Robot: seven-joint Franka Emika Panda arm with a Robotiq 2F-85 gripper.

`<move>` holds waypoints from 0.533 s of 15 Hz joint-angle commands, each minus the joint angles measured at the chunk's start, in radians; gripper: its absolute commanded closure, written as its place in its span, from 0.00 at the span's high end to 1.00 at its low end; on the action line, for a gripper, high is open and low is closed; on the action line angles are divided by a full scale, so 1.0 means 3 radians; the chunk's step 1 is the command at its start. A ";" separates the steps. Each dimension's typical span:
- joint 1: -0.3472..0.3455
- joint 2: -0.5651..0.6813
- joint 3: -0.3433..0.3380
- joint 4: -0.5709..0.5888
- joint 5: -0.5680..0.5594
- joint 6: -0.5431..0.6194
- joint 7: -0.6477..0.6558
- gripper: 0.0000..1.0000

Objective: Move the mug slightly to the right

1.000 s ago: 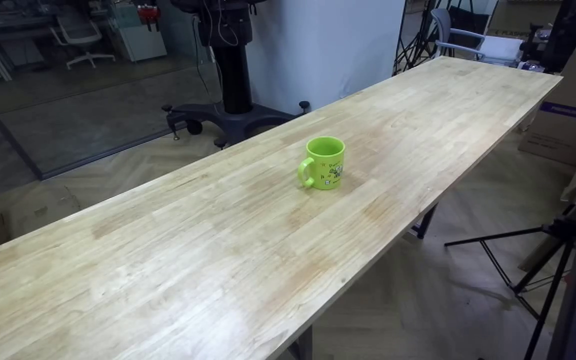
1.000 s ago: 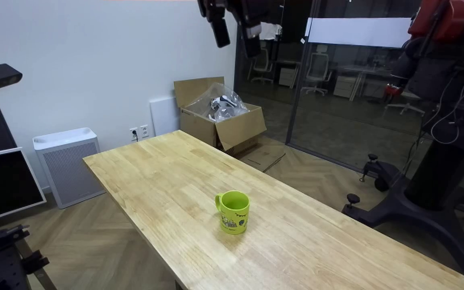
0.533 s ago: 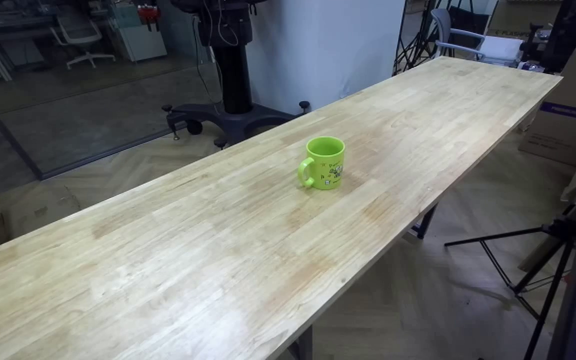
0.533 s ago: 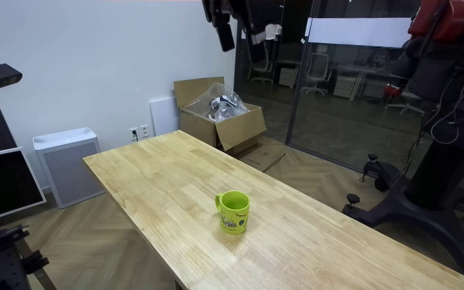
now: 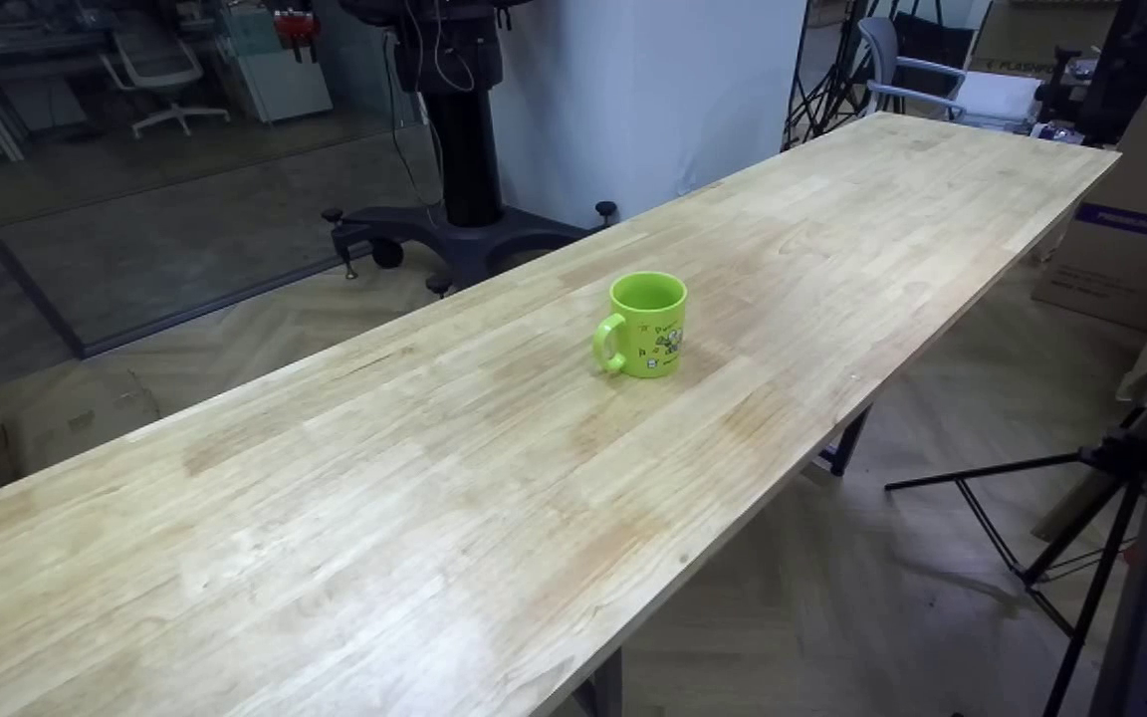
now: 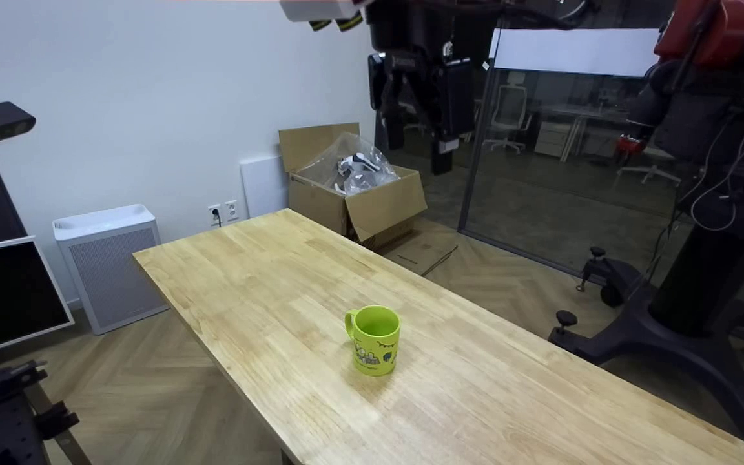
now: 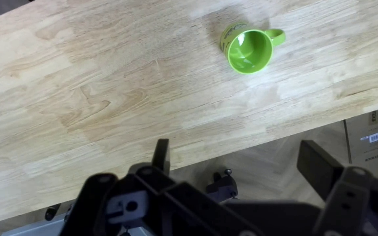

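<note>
The lime-green mug (image 5: pixel 655 334) stands upright on the long wooden table (image 5: pixel 414 478), with a cartoon print and a side handle. It shows in both exterior views, also here (image 6: pixel 376 349). In the wrist view the mug (image 7: pixel 249 54) is at the upper right, its handle pointing right and its inside looking empty. My gripper (image 6: pixel 418 145) is high above the table, up and a little to the right of the mug in that exterior view. In the wrist view my gripper (image 7: pixel 234 144) has its fingers wide apart with nothing between them, well away from the mug.
The table's edge (image 7: pixel 261 144) runs below the mug in the wrist view, with floor beyond. A dark wheeled stand (image 6: pixel 688 310) is beside the table. An open cardboard box (image 6: pixel 320 200) and a white air purifier (image 6: pixel 113 271) stand past the table's end.
My gripper has come down and to the right in an exterior view, and more of the arm shows. The mug has not moved.
</note>
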 commanded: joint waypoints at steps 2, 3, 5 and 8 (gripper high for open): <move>0.0080 0.0699 -0.0046 0.0619 0.0040 -0.0053 -0.0021 1.00; 0.0103 0.0814 -0.0032 0.0701 0.0074 -0.0069 -0.0056 1.00; 0.0166 0.0987 0.0002 0.0796 0.0101 -0.0096 -0.0070 1.00; 0.0277 0.1083 0.0071 0.0692 0.0175 -0.0025 -0.0073 1.00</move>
